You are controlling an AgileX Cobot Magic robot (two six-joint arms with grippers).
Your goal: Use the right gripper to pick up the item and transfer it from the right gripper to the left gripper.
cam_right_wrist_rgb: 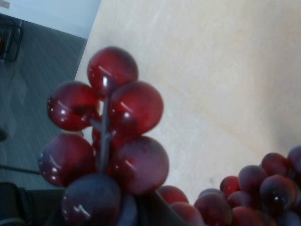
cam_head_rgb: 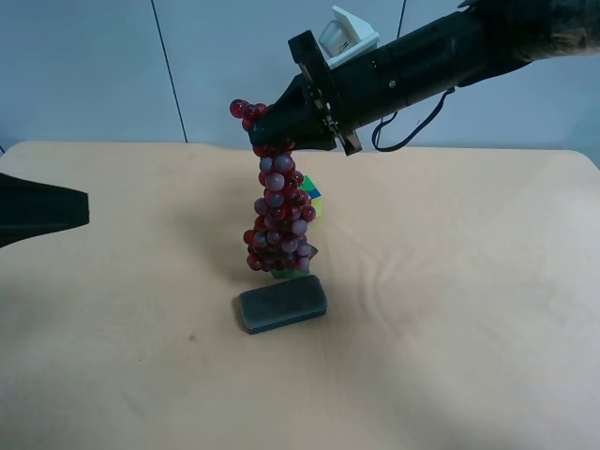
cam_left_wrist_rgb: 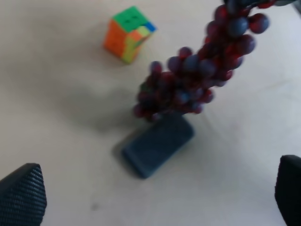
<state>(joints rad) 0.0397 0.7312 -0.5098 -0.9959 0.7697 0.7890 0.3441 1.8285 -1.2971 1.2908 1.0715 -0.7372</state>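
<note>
The bunch of dark red and purplish grapes (cam_head_rgb: 279, 211) hangs in the air from my right gripper (cam_head_rgb: 274, 127), the black one with the white block, which is shut on the bunch's upper end. The lower end hangs just above the table. The right wrist view shows the grapes (cam_right_wrist_rgb: 113, 132) close up. My left gripper (cam_head_rgb: 42, 211) is at the exterior high view's left edge, apart from the bunch. In the left wrist view its fingertips (cam_left_wrist_rgb: 21, 195) stand wide apart and empty, with the grapes (cam_left_wrist_rgb: 197, 80) ahead of them.
A dark grey-green oblong case (cam_head_rgb: 281, 305) lies on the tan table (cam_head_rgb: 469, 281) just below the bunch and also shows in the left wrist view (cam_left_wrist_rgb: 157, 143). A multicoloured puzzle cube (cam_head_rgb: 312, 199) sits behind the grapes and also shows in the left wrist view (cam_left_wrist_rgb: 128, 33).
</note>
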